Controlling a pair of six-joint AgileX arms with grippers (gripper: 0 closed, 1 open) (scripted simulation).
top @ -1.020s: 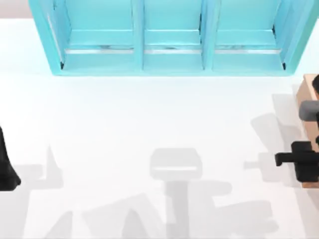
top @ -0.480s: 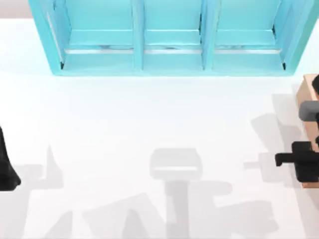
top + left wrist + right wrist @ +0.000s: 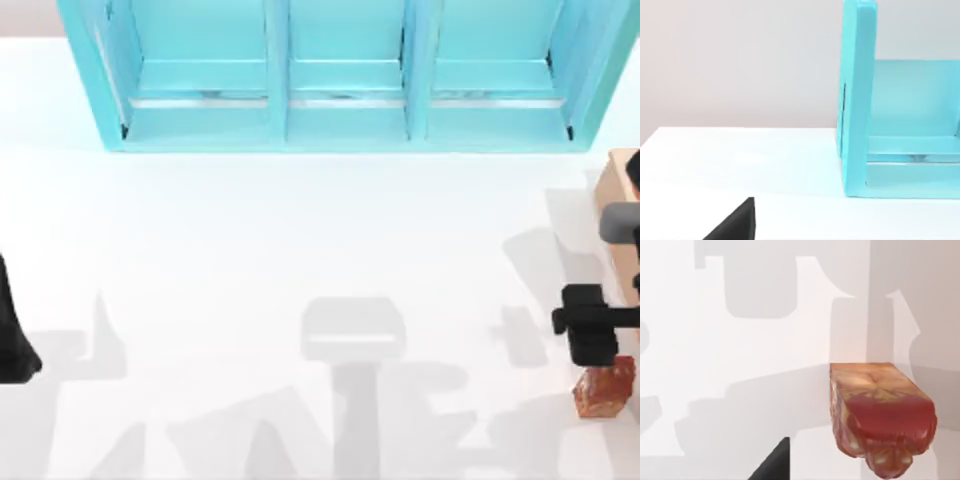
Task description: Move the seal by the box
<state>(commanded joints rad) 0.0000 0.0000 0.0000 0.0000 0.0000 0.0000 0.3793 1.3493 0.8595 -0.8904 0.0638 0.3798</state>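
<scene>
The seal [image 3: 604, 388], a small reddish-brown blocky lump, rests on the white table near the right edge, close beside the tan box [image 3: 614, 190]. In the right wrist view the seal [image 3: 881, 415] lies on the table below the camera, apart from the one dark fingertip [image 3: 774, 463] that shows. My right gripper [image 3: 590, 335] hovers just behind the seal, open and holding nothing. My left arm [image 3: 12, 335] is parked at the left edge, and a dark tip of it [image 3: 735, 226] shows in the left wrist view.
A big turquoise panelled cabinet [image 3: 340, 110] spans the back of the table; its side wall [image 3: 858, 100] stands in the left wrist view. Arm shadows fall across the white table [image 3: 300, 250] in the middle and front.
The right gripper's dark finger part has shifted a little left, and the seal has come into view where the table was bare before. The seal now lies free beside the box. The left arm has not moved.
</scene>
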